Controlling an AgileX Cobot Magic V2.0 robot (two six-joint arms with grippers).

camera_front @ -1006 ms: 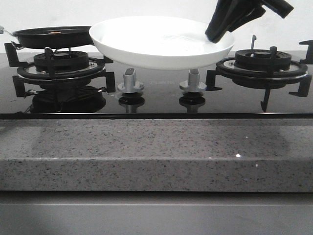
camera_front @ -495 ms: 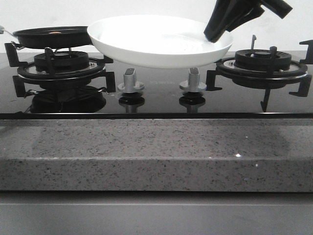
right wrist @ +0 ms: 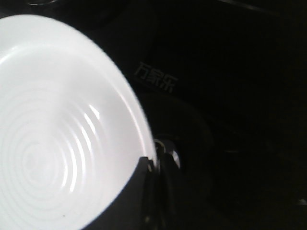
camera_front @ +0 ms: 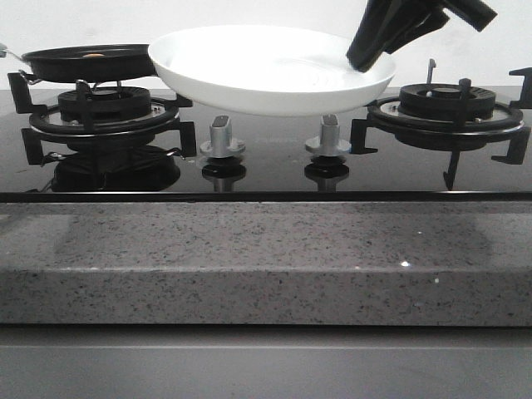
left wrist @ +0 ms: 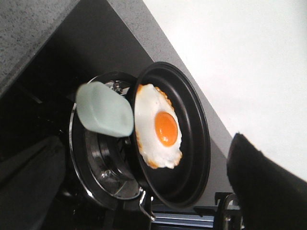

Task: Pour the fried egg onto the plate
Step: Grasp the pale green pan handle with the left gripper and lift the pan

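Over the black glass hob [camera_front: 266, 162], your right gripper [camera_front: 366, 60], pinching the plate [camera_front: 266, 71], has edged it toward the pan [camera_front: 87, 62]; left jaws' state: cannot tell.

In the front view the pan [camera_front: 91, 62] is seen edge-on, so the egg [camera_front: 93, 56] is only an orange speck. The picture's top cuts off the right gripper [camera_front: 366, 58]. In the left wrist view a blurred pale shape [left wrist: 104, 109] overlaps the pan; the left gripper's jaws cannot be made out.
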